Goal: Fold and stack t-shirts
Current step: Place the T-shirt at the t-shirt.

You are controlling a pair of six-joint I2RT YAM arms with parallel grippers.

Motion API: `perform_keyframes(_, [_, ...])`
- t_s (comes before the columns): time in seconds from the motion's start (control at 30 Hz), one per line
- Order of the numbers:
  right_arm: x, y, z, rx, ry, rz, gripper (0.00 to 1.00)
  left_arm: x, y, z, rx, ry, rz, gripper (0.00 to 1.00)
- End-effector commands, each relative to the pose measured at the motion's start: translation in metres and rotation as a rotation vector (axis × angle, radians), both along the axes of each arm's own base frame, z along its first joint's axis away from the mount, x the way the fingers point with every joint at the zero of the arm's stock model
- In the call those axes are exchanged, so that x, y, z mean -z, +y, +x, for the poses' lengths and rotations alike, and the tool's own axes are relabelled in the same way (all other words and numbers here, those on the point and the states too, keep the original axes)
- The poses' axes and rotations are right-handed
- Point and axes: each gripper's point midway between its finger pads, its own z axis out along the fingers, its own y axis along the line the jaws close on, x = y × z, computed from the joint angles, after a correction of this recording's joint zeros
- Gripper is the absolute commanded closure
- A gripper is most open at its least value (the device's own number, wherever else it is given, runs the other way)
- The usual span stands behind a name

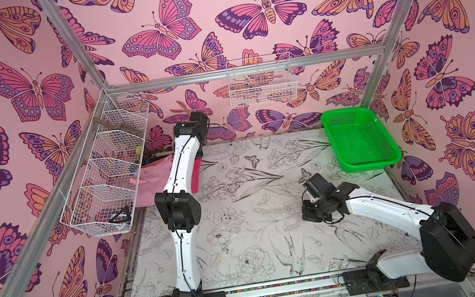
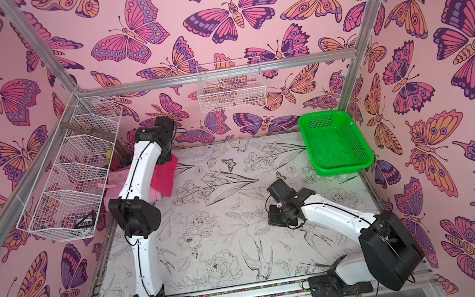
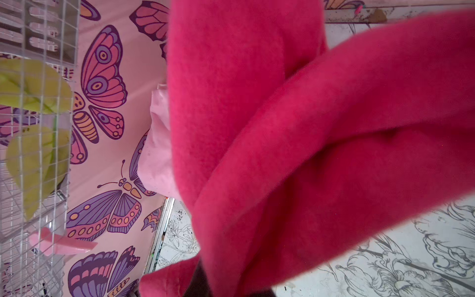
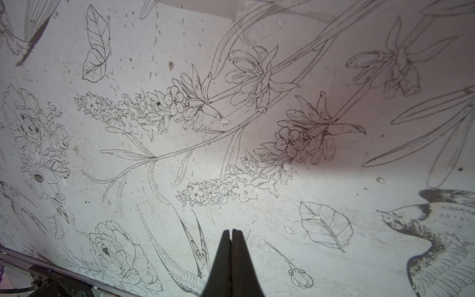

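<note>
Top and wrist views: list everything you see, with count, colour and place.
crimson cloth t-shirt: one, crimson, far left corner, lifted.
light pink cloth t-shirt: one, pink, beside it.
green plastic mesh basket: one, green, far right corner.
white wire compartment rack: one, white, left wall.
small white wire basket: one, white, back rail.
flower-printed table: one, grey-white, underneath.
left arm: one, white-black, at the shirts.
right arm: one, white-black, over the table.
left pincer: one, dark, apparently shut on the crimson cloth.
right pincer: one, black, shut, empty.

- A crimson t-shirt (image 2: 165,175), bunched in thick soft folds, hangs raised at the far left corner of the table (image 1: 239,218).
- A light pink t-shirt (image 1: 146,191) lies crumpled just to the left of it, partly hidden.
</note>
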Motion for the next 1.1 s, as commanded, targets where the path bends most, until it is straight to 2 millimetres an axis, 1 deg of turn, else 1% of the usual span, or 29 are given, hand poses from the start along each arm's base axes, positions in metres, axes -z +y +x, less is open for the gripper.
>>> perform_keyframes(0.0, [0.006, 0.002, -0.004, -0.009, 0.021, -0.003, 1.00, -0.019, 0.018, 0.001, -0.039, -0.044, 0.063, 1.00])
perform_keyframes(0.13, [0.007, 0.002, -0.003, -0.015, 0.024, -0.005, 1.00, -0.024, 0.033, -0.001, -0.069, -0.055, 0.067, 1.00])
perform_keyframes(0.33, [0.007, 0.003, -0.003, -0.018, 0.026, -0.007, 1.00, -0.023, 0.059, -0.003, -0.124, -0.054, 0.067, 1.00])
perform_keyframes(0.43, [0.010, 0.002, -0.004, -0.019, 0.034, -0.013, 1.00, -0.025, 0.069, -0.004, -0.147, -0.064, 0.066, 1.00])
perform_keyframes(0.73, [0.015, 0.005, -0.002, -0.029, 0.046, -0.018, 1.00, -0.023, 0.085, -0.004, -0.182, -0.058, 0.114, 1.00])
perform_keyframes(1.0, [0.020, 0.005, -0.003, -0.034, 0.058, -0.023, 1.00, -0.014, 0.096, -0.004, -0.206, -0.018, 0.209, 1.00])
perform_keyframes(1.07, [0.020, 0.006, -0.003, -0.038, 0.061, -0.023, 1.00, -0.008, 0.099, -0.004, -0.210, 0.000, 0.231, 1.00])
